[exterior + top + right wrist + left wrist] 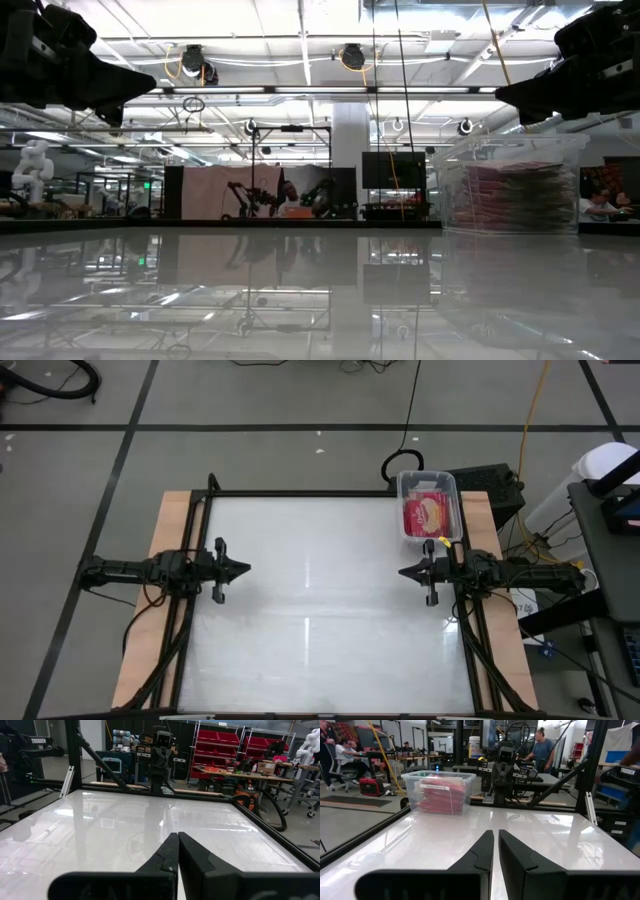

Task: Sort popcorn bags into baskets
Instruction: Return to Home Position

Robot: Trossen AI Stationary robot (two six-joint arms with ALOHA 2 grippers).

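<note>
A clear plastic basket (428,505) stands at the table's far right corner. Red popcorn bags (427,516) lie stacked inside it, the top one showing its popcorn picture. The basket (438,790) also shows in the left wrist view and the low view (508,185). My left gripper (245,570) hovers level at the table's left side, its fingers (495,851) nearly together with nothing between them. My right gripper (403,572) hovers level at the table's right side, just near of the basket, its fingers (177,851) shut on nothing.
The white glossy tabletop (320,610) lies bare between the two arms. A black frame (300,493) runs along the table's edges. Beyond the table, people sit and stand in the room (542,750).
</note>
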